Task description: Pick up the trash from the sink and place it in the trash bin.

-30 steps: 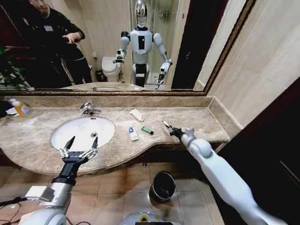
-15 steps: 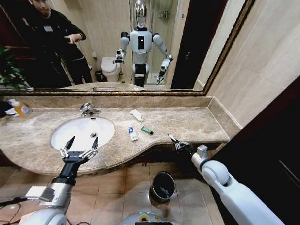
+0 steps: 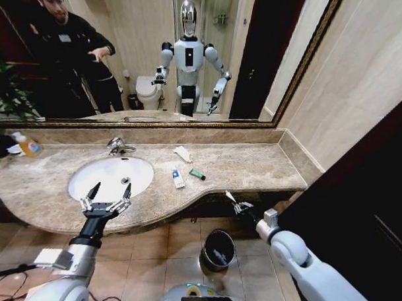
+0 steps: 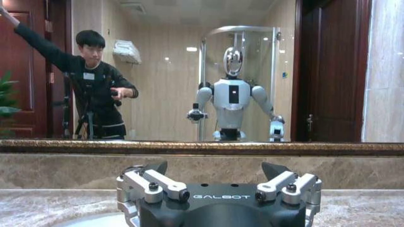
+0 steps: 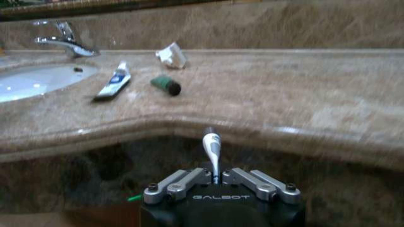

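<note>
My right gripper hangs just off the counter's front edge, above and a little right of the black trash bin on the floor. It is shut on a slim white piece of trash that sticks out past the fingers. On the marble beside the white sink lie a blue-white packet, a green stick and a crumpled white tissue. The right wrist view shows the packet, stick and tissue too. My left gripper hovers open over the sink's near rim.
A chrome tap stands behind the basin, and an orange-labelled soap bottle sits at the far left of the counter. The beige marble counter curves out in front of the sink. A dark door stands at the right.
My right gripper has come back from the counter's front edge and dropped below it toward the bin, carrying the white piece. The left arm has not moved.
</note>
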`<state>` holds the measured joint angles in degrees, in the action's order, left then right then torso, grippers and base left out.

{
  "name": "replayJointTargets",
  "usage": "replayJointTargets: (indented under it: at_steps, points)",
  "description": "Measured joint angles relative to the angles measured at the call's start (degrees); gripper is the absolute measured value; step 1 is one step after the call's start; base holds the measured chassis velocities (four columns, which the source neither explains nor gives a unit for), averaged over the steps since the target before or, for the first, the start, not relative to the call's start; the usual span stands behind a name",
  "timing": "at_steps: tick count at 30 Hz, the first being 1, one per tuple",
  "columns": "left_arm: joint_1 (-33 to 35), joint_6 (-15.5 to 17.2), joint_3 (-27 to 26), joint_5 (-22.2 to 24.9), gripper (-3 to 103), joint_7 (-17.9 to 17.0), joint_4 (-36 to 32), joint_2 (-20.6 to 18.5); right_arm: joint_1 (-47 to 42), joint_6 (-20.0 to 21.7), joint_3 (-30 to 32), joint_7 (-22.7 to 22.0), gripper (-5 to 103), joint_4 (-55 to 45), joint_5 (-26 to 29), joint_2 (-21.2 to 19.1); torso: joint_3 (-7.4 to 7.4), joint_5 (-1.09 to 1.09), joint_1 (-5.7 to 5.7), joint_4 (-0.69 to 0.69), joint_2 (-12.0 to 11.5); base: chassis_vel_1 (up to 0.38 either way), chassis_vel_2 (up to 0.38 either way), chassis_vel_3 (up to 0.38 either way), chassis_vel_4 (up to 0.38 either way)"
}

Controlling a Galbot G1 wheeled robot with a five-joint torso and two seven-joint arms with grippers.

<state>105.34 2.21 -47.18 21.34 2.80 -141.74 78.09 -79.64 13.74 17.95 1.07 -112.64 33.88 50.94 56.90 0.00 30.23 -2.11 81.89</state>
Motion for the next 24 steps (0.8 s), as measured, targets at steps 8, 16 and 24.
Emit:
replayJointTargets:
  at_steps: [8,16,24]
  points:
    - [0.0,0.0,0.0,0.0,100,0.0,0.0,0.0,-0.33,-1.72,-2.36,2.74,4,6.07,-3.98,3.33,0.0,0.0,0.0,0.0,-0.01,0.0,0.0,0.0,0.0]
    - [0.0,0.0,0.0,0.0,100,0.0,0.0,0.0,0.9,-5.45,-3.81,6.25,4,15.62,-6.78,6.74,0.0,0.0,0.0,0.0,-0.01,0.0,0.0,0.0,0.0]
    - [0.0,0.0,0.0,0.0,100,0.0,0.0,0.0,3.77,-9.58,-4.77,10.82,4,26.28,-10.71,10.5,0.0,0.0,0.0,0.0,-0.01,0.0,0.0,0.0,0.0]
